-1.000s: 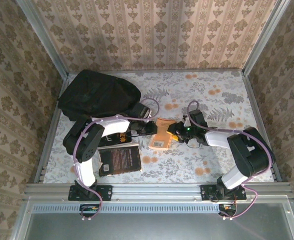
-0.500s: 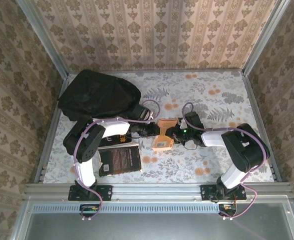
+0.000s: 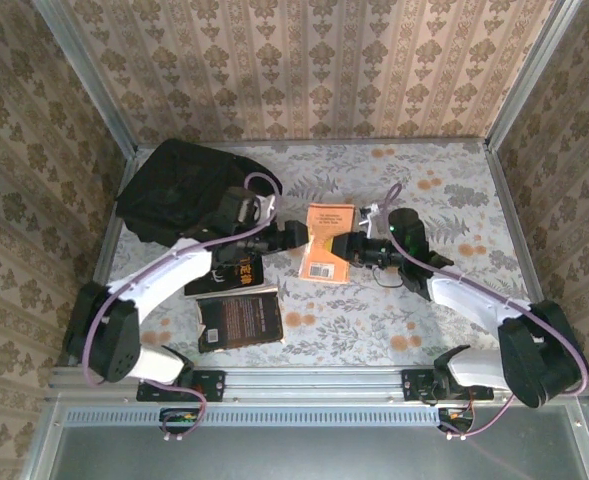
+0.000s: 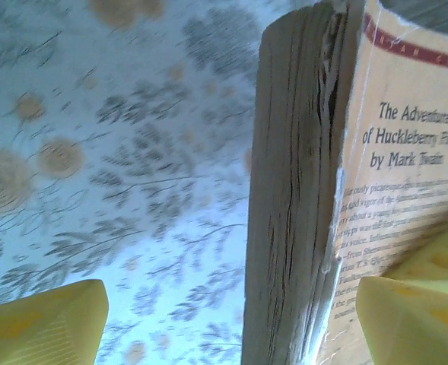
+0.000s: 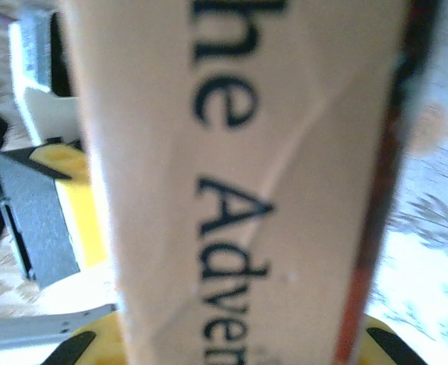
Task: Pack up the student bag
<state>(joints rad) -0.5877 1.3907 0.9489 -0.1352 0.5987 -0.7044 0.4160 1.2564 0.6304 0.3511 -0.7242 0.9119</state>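
Overhead evenly, softly lit; student bag (image 3: pixel 189 190) loses detail; wrist views blurred, bluish; book (image 5: pixel 239 182) lettering smeared.

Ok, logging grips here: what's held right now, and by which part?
The right end effector grips the orange paperback by its spine edge; the left end effector stands open at the page edge, holding nothing.

Black student bag (image 3: pixel 189 190), orange book (image 3: pixel 329 255)
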